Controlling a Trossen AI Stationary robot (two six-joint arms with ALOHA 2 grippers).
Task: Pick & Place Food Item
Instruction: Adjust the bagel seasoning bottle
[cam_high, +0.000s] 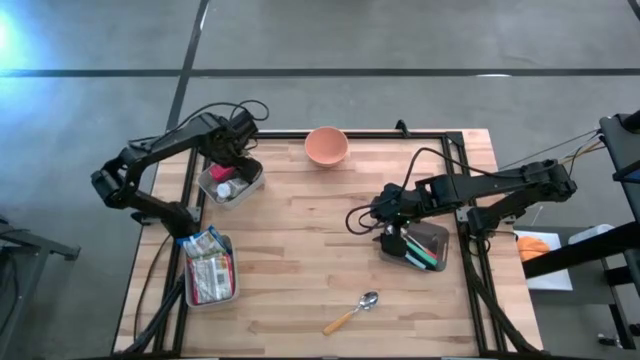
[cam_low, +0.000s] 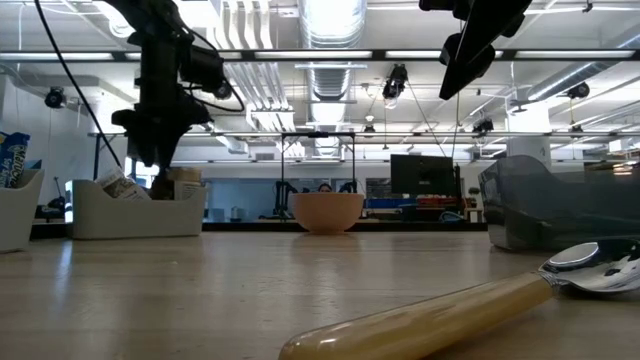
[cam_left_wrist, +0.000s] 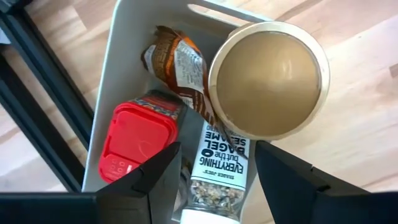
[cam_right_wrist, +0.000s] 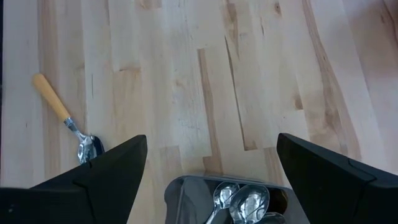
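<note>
A white bin (cam_left_wrist: 124, 62) at the table's far left holds food items: a red-lidded box (cam_left_wrist: 137, 140), a brown wrapper packet (cam_left_wrist: 177, 65), a round tan-lidded tub (cam_left_wrist: 268, 78) and a labelled seasoning jar (cam_left_wrist: 217, 158). My left gripper (cam_left_wrist: 214, 186) reaches down into the bin (cam_high: 231, 185), its fingers on either side of the jar. In the low view it (cam_low: 152, 160) sits at the bin's rim. My right gripper (cam_right_wrist: 211, 180) hangs open above the table's right middle (cam_high: 392, 215), holding nothing. My left gripper stands half open above the seasoning jar. The fingers point down from above and stand across the jar. The jar lies label up in the bin among the other items. The fingertips themselves are in the picture.
A pink bowl (cam_high: 326, 146) stands at the far edge. A grey tray of cutlery (cam_high: 415, 245) sits under my right gripper. A wooden-handled spoon (cam_high: 352, 312) lies near the front edge. A second bin of packets (cam_high: 208, 268) stands at the left.
</note>
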